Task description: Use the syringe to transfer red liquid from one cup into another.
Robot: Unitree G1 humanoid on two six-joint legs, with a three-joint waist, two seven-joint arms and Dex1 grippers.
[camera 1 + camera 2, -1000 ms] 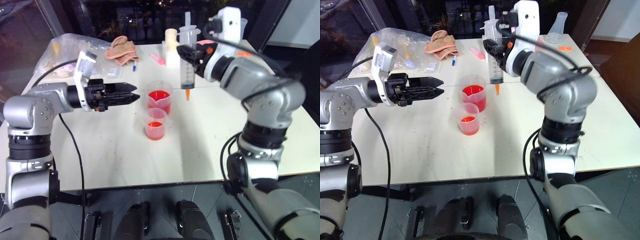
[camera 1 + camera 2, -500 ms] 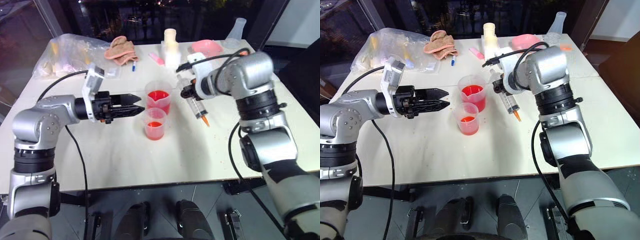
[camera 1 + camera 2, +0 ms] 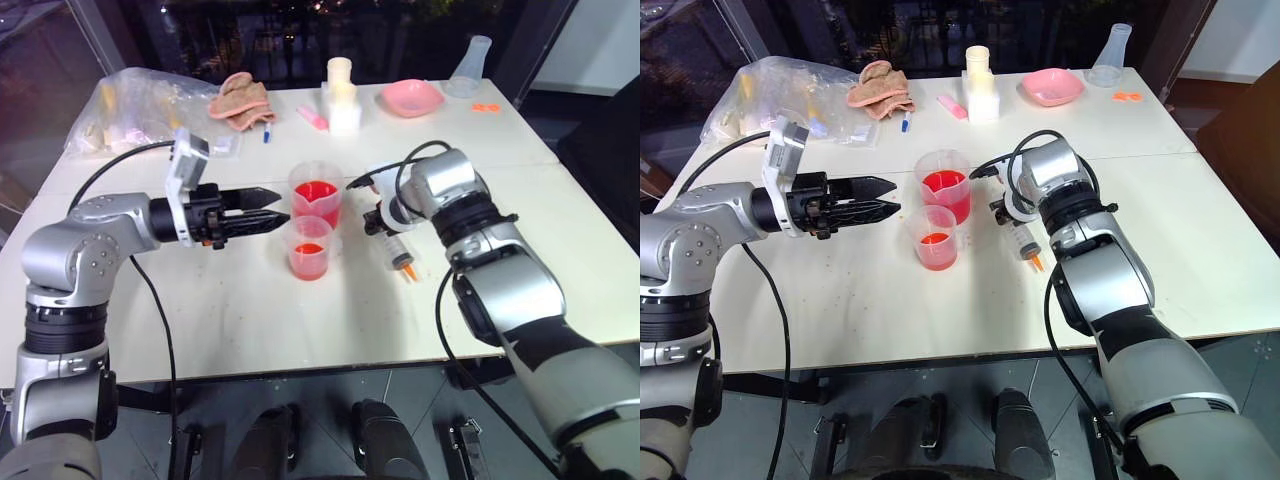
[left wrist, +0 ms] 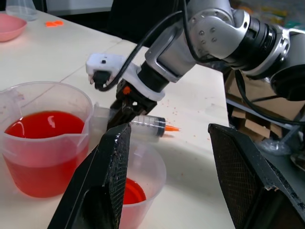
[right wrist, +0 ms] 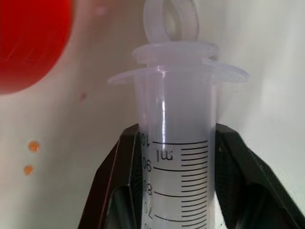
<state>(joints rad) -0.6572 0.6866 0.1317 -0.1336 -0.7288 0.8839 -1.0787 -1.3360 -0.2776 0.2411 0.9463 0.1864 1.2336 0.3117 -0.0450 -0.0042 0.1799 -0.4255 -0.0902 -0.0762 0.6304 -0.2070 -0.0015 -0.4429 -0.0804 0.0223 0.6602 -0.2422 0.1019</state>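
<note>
Two clear cups stand mid-table: a larger cup (image 3: 317, 195) well filled with red liquid (image 3: 316, 190), and in front of it a smaller cup (image 3: 309, 248) with a shallow layer of it. My right gripper (image 3: 381, 216) is shut on the barrel of the syringe (image 3: 396, 247). The syringe lies tilted low over the table just right of the cups, its orange tip (image 3: 408, 270) pointing toward the front edge. Its plunger (image 5: 171, 21) is pushed in and the barrel looks clear. My left gripper (image 3: 262, 218) hovers open left of the cups, pointing at them, with nothing between its fingers (image 4: 112, 157).
At the back of the table (image 3: 250, 320) are a pink bowl (image 3: 413, 97), a clear flask (image 3: 475, 62), a white bottle (image 3: 342, 95), a beige cloth (image 3: 243, 97) and a plastic bag (image 3: 140, 105). Small red drops (image 5: 31, 146) speckle the tabletop.
My right arm has swung down with the syringe, from upright high above the back of the table to low and tilted beside the cups. The left gripper has moved a little toward the cups and the front edge.
</note>
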